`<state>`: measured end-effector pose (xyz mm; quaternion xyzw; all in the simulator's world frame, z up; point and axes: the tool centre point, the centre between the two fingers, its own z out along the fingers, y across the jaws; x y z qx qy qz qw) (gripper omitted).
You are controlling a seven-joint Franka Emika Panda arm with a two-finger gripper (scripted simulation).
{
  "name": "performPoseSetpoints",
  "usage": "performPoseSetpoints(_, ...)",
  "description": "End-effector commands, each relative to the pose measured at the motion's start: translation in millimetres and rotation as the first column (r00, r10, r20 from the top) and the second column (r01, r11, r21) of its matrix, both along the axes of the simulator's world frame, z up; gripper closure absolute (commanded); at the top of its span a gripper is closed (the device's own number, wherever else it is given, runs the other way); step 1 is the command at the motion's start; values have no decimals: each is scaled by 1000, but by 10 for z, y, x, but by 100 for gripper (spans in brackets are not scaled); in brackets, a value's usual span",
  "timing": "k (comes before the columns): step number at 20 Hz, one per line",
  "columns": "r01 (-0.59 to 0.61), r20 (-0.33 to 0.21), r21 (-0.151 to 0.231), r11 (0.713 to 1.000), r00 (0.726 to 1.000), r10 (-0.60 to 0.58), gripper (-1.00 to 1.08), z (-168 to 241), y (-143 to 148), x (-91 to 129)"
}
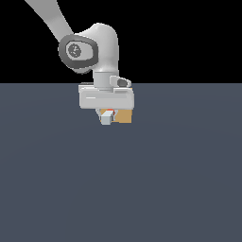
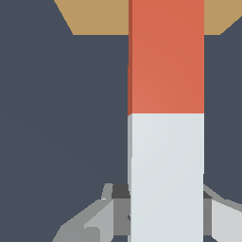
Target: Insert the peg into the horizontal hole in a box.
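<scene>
The peg (image 2: 166, 123) is a square bar, orange-red on the half toward the box and whitish-grey on the half in my grip. My gripper (image 2: 163, 210) is shut on the whitish-grey end, one finger on each side. The tan box (image 2: 94, 16) lies just beyond the orange-red end, and the peg covers the middle of it. The hole is hidden. In the exterior view, the gripper (image 1: 108, 115) hangs low over the floor with the peg (image 1: 106, 118) pointing away from the camera, and the box (image 1: 125, 116) sits close behind it on the exterior view's right.
A flat dark grey-blue floor (image 1: 142, 189) spreads around the box. The white arm (image 1: 97, 47) comes down from the upper part of the exterior view's left.
</scene>
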<state>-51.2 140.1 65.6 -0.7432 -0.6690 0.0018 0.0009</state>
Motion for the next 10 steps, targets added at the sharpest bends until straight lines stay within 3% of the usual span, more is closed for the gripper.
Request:
performPoseSetpoints(1, 0, 1, 0, 1000, 1000, 0, 108, 5, 16, 4)
performPoseSetpoints(10, -1, 3, 2, 1000, 1000, 1, 108, 15, 492, 49)
